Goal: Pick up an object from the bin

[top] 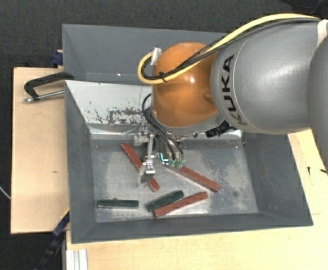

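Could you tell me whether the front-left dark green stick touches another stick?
No, the dark green stick lies alone, with bare bin floor around it.

Red stick (131,153): flat, diagonal, mid-bin, lower end under the gripper (148,176).
Second red stick (197,178): diagonal, to the right.
Third red stick (182,203): near the front wall, beside a green stick (165,199).
Second green stick (117,203): front left, apart.

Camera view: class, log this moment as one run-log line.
gripper: low over diagonal red-brown stick, middle of bin | nearby: second red-brown stick, dark green stick | grasp: cannot tell
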Controlling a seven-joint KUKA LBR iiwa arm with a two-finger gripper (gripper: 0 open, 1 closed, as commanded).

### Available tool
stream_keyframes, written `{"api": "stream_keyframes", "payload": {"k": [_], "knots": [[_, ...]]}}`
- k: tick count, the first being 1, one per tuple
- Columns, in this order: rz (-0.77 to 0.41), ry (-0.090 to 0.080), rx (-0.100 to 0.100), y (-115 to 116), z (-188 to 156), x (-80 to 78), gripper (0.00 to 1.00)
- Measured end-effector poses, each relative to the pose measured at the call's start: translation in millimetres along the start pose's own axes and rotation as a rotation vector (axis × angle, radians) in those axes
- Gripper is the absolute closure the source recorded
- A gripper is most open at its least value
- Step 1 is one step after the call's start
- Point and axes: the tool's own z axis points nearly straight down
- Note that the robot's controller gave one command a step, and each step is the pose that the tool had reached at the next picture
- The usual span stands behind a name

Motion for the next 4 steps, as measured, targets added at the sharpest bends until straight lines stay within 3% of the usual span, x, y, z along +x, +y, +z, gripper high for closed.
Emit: {"api": "stream_keyframes", "payload": {"k": [1, 2, 3, 4], "knots": [[0.002, -0.008, -0.002, -1, -4, -2.0, 0.0], [-0.047, -0.015, -0.002, 12, 44, 9.2, 0.0], [-0.05, -0.003, -0.003, 16, 114, 10.6, 1.0], [-0.05, -0.004, -0.004, 16, 114, 10.5, 1.0]]}}
